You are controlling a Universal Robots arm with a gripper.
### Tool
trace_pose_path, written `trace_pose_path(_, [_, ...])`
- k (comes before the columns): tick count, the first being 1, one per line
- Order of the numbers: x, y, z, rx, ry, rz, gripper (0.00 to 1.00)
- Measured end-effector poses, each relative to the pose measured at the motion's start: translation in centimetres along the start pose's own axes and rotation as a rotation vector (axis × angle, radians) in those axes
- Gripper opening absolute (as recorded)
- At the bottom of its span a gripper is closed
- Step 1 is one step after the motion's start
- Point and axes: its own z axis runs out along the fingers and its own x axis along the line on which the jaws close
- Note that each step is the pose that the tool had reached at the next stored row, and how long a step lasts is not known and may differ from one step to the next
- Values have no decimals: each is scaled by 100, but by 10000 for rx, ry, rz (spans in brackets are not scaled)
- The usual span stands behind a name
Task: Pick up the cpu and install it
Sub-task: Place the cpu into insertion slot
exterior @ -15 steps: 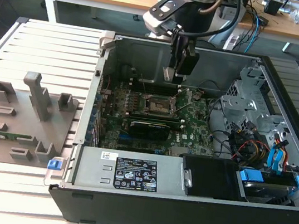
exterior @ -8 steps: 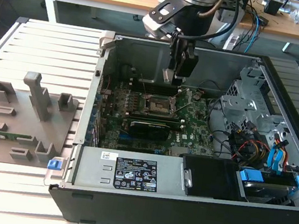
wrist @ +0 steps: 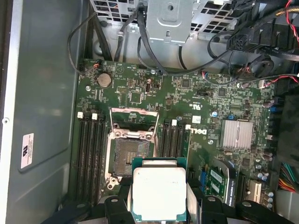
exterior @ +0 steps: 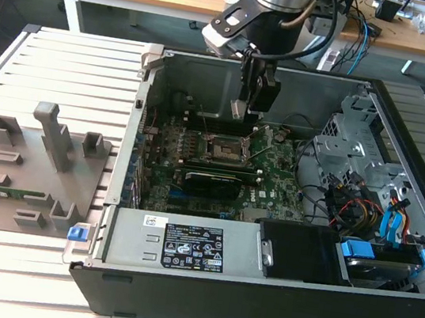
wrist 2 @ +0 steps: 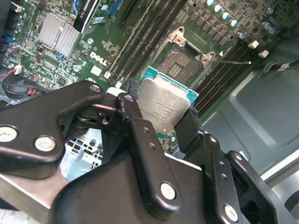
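The gripper [exterior: 251, 105] pinched the cpu [wrist: 159, 193] by its edges above the open socket [wrist: 132, 151], where a tilted or offset seating could bend pins.

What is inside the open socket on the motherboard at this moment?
Nothing sits in the socket: its dark contact field lies bare. The fingers hold the cpu, which in the first wrist view hides one socket corner.

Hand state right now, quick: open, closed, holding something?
Hand: closed on the cpu, above the motherboard near the empty socket.
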Motion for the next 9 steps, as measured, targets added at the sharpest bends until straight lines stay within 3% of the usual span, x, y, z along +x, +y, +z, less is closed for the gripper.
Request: trace_pose_path(9, [5, 1, 97, 0, 0, 0, 55])
